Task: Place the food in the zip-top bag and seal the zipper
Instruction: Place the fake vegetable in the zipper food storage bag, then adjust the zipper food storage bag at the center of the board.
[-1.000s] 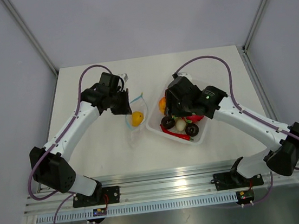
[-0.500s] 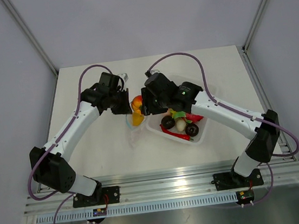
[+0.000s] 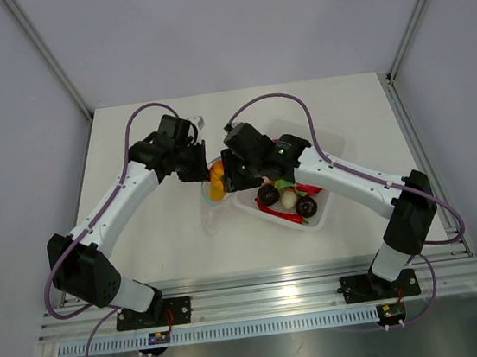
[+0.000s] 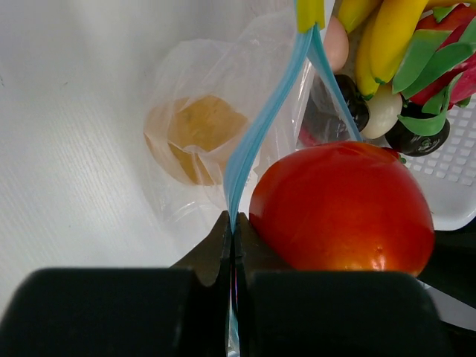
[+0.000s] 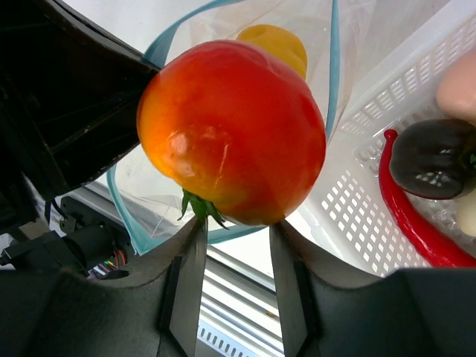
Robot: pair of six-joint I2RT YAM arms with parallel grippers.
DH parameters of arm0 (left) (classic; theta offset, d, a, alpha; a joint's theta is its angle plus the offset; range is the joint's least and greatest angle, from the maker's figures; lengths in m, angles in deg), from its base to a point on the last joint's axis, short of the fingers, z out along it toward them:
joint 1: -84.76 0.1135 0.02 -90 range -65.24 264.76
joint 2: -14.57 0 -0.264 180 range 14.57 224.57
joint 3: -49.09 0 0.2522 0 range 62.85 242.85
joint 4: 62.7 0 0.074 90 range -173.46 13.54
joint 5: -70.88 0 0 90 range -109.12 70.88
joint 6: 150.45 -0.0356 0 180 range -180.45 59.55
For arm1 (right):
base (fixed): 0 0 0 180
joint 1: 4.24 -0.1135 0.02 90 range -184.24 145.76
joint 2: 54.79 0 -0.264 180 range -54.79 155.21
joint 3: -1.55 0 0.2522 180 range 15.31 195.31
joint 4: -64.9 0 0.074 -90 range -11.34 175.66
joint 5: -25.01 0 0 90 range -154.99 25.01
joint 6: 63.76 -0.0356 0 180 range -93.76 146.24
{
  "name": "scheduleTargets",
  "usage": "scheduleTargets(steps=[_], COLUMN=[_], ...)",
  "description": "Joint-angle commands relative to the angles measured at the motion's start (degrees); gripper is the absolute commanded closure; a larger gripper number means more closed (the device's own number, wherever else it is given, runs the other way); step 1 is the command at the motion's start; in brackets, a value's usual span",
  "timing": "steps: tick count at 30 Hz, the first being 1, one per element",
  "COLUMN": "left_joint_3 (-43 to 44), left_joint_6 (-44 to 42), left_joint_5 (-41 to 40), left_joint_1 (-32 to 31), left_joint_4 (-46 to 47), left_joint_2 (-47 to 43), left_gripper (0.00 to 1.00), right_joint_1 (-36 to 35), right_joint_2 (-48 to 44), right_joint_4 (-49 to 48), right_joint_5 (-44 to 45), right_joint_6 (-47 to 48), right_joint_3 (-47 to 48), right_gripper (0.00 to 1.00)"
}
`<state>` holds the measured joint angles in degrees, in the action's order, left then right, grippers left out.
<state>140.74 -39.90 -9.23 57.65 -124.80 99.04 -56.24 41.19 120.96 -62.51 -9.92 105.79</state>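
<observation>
My left gripper [image 4: 234, 230] is shut on the light blue zipper [image 4: 260, 126] of the zip-top bag [image 4: 193, 97], holding its mouth up and open. A yellow-orange piece of food [image 5: 275, 41] lies inside the bag. My right gripper [image 5: 236, 223] is shut on a red tomato [image 5: 230, 126], pinched at the fingertips right over the bag's open mouth. In the top view the tomato [image 3: 217, 169] sits between the two grippers, left [image 3: 195, 168] and right [image 3: 231, 172]. The left wrist view has the tomato [image 4: 342, 208] close beside the blue strip.
A white perforated tray [image 3: 332, 193] stands just right of the bag. It holds a red chili [image 5: 405, 216], a dark brown piece [image 5: 435, 167], yellow bananas [image 4: 390, 33] and other food. The two arms are close together above the bag.
My right gripper has left the tray and moved left with the tomato to the bag's mouth. The left gripper has held the bag still.
</observation>
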Motion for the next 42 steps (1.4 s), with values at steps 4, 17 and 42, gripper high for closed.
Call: scheduleTargets(steps=[4, 17, 42], left_joint_3=[2.53, 2.44, 11.93], left_joint_6=[0.45, 0.8, -4.12], left_joint_5=[1.89, 2.68, -12.23], left_joint_1=[-0.13, -0.13, 2.76], left_joint_4=[2.11, 2.63, -5.8], left_joint_2=[-1.85, -2.29, -4.4], left_gripper=[1.0, 1.0, 1.0], right_joint_1=[-0.64, -0.11, 1.12], right_joint_2=[-0.54, -6.07, -0.97], right_joint_4=[-0.03, 1.02, -8.02], right_joint_5=[-1.43, 8.06, 0.33], right_joint_6=[1.18, -0.66, 1.88], right_joint_3=[-1.18, -3.02, 6.11], right_gripper=[0.53, 0.29, 1.0])
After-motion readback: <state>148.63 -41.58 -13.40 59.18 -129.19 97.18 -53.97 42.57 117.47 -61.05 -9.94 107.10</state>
